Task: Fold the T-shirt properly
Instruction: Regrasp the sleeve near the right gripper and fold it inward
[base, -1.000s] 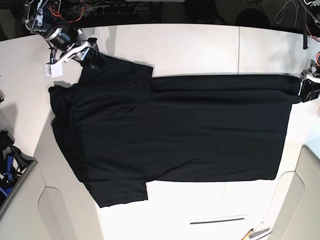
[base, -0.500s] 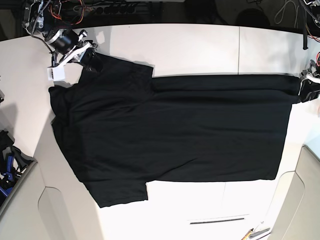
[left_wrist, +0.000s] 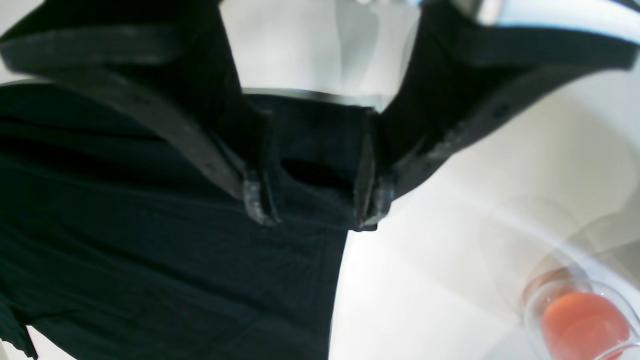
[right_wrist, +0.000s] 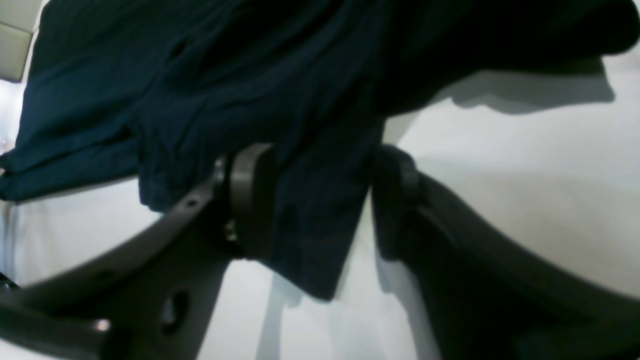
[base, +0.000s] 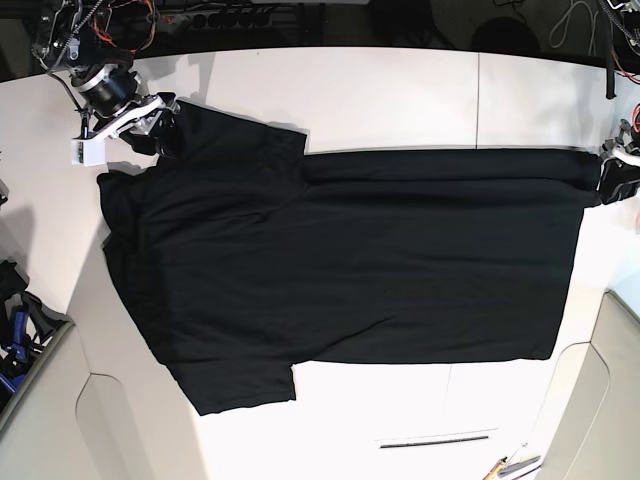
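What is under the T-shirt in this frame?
The T-shirt lies spread on the white table, which shows bare around it on every side. Only its plain black side faces up; whatever lies beneath the cloth, including its other face, is covered.

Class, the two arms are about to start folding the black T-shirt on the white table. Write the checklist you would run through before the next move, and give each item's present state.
1. Black short-sleeved cloth T-shirt spread flat on the white table: ok, only slight wrinkles.
2. Right gripper placed at the sleeve corner: ok, cloth lies between its fingers.
3. Right fingers closed on the cloth: not ok, they stand apart, and one is clear of the cloth.
4. Left gripper placed at the hem corner: ok, its fingers straddle the cloth.
5. Left fingers closed on the hem: not ok, a gap shows between them.
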